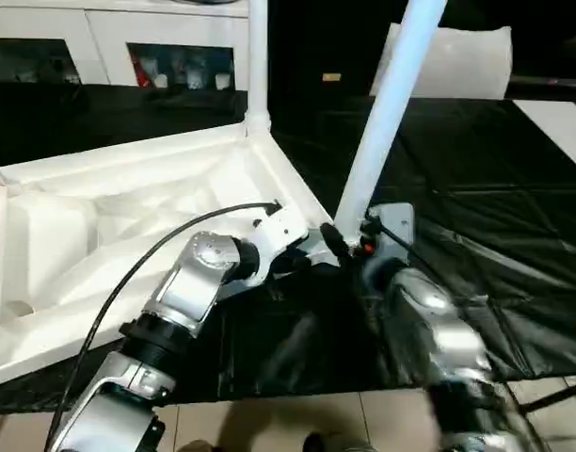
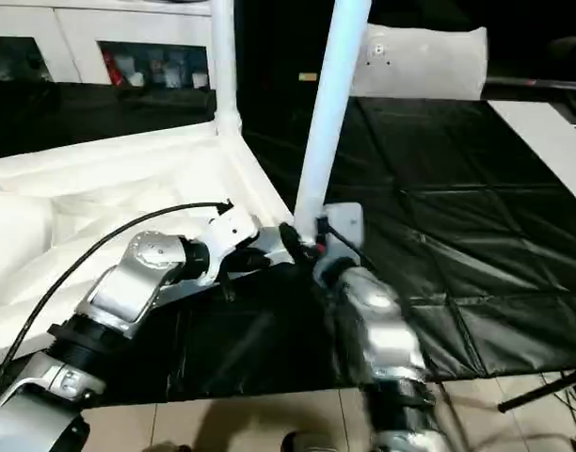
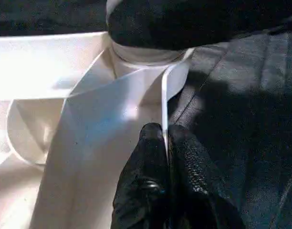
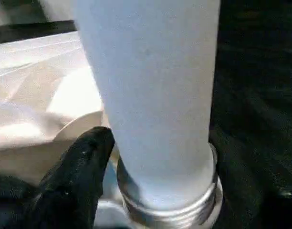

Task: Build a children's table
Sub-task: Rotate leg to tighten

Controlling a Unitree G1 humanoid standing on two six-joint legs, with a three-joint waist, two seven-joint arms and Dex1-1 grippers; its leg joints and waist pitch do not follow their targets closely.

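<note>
The white plastic square tabletop (image 1: 128,202) lies underside up on a black creased sheet (image 2: 439,235). One smooth white tubular leg (image 1: 258,66) stands in a far corner socket. The left wrist view shows the left tool (image 3: 165,143) pinched tight on the tabletop's thin rim. The right wrist view shows a second tapered leg's (image 4: 155,95) threaded end at the near corner, one black finger (image 4: 81,167) of the right tool (image 1: 349,240) beside it; its grip I cannot tell.

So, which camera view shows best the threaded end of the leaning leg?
The right wrist view: the leaning leg's threaded end is close up, threads visible, beside the tabletop. The left and right eye views show the leg leaning, its base half hidden among the grippers. The left wrist view shows the tabletop's rim pinched instead.
</note>
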